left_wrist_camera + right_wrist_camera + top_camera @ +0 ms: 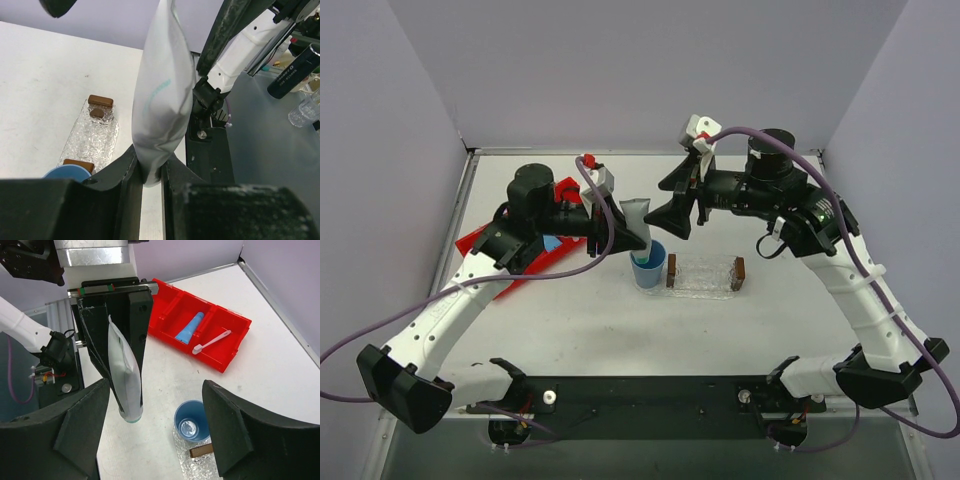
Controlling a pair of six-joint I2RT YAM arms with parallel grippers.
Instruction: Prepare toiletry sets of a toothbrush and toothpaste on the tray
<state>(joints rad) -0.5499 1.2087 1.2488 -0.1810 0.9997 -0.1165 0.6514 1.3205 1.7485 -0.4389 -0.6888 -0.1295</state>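
Nearest us, the left gripper is pinching the pale toothpaste tube near one end, and the rest of the tube stands free beyond the fingers. It is held in the air over the table, above the blue cup and close to the clear tray. The right gripper is spread wide and holds nothing. The tube bulges and looks soft, light and slick, so we judge a hard squeeze at mid-body would dent it or let it slip. The flat crimped end or the stiffer cap end seems the safer hold. The blue toothpaste tube and the toothbrush lie in the red bin toward the table's left edge.
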